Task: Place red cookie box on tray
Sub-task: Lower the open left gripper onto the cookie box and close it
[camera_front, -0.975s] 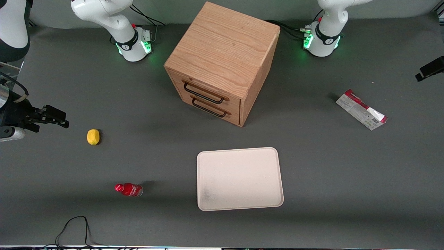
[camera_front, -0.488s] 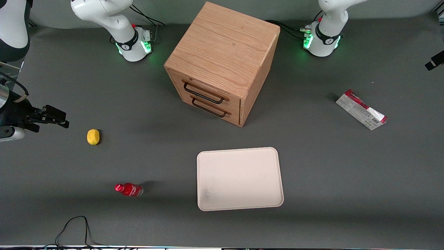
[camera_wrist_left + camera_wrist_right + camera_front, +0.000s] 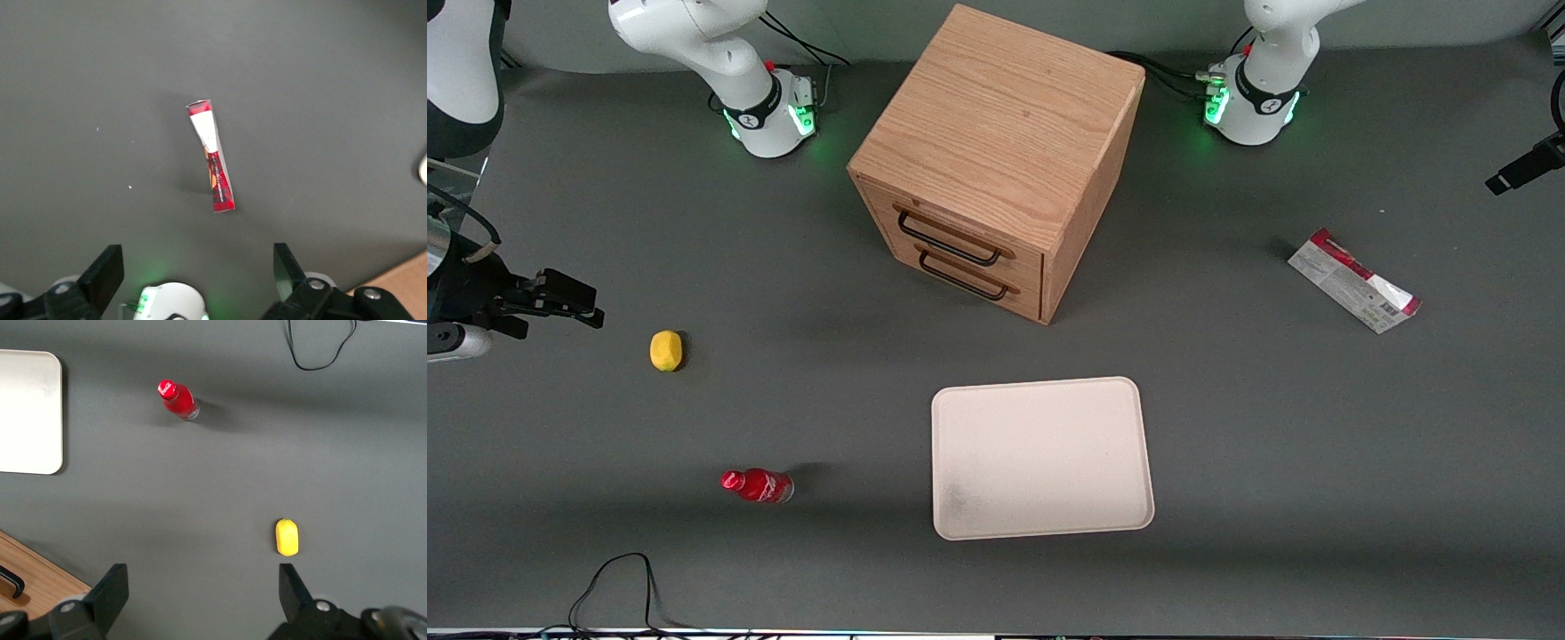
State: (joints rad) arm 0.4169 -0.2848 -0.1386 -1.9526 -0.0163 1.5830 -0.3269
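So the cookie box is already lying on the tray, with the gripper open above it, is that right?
Not quite: the cookie box lies on the table, apart from the tray, as the front view shows. The gripper does hang open above it.

One flat red-edged cookie box [image 3: 1353, 280], one cream rectangular tray [image 3: 1040, 458], one wooden two-drawer cabinet [image 3: 996, 160], one small red bottle [image 3: 757, 485], one yellow lemon [image 3: 665, 350]; one gripper [image 3: 193, 277] above the box.

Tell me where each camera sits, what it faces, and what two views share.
Front view: high, looking down at the table; both arm bases show, the gripper at the frame's edge.
Left wrist view: on the working arm, looking down at the red cookie box; open jaws show.
Right wrist view: on the parked arm, over the lemon and bottle.
Front and right wrist views share the tray.
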